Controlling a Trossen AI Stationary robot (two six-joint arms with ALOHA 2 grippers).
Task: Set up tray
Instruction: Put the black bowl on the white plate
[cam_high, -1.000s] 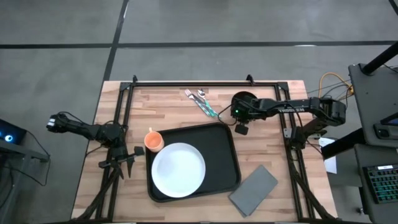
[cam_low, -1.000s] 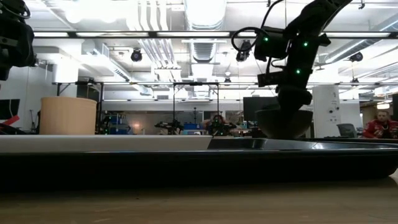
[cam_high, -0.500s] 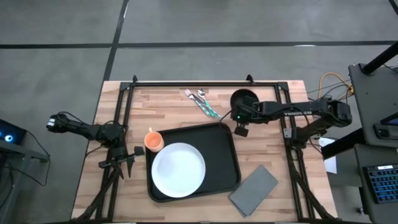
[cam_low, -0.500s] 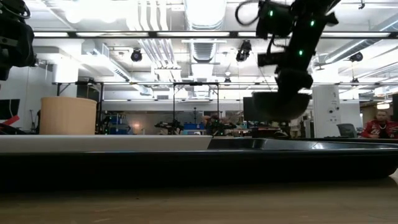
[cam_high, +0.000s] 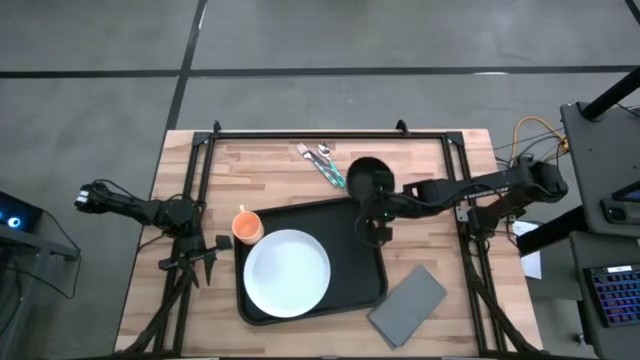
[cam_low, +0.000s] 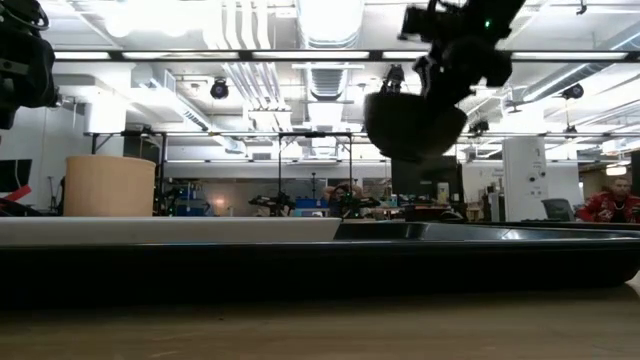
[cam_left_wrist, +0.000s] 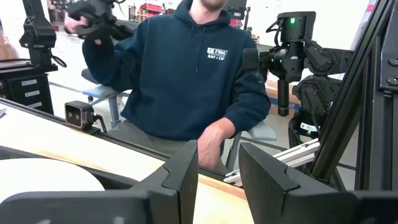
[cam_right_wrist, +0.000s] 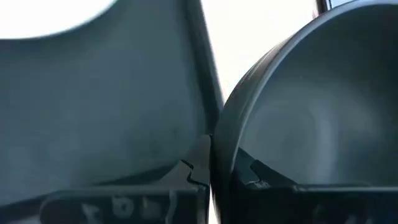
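Tray (cam_high: 360, 240) sitting mid-bench w/ plate (cam_high: 287, 272) on it. Right pincer (cam_high: 378, 208) clamping dark bowl (cam_high: 369, 180) rim, hovering at tray's 1 o'clock corner. Cutlery, napkin probably remaining. Left pincer (cam_left_wrist: 217, 180) parted, idling.

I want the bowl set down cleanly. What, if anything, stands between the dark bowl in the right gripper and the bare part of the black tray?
Nothing visible does. The right gripper holds the dark round bowl by its rim above the back right corner of the black rectangular tray. The round white plate fills the tray's left part, clear of that corner.
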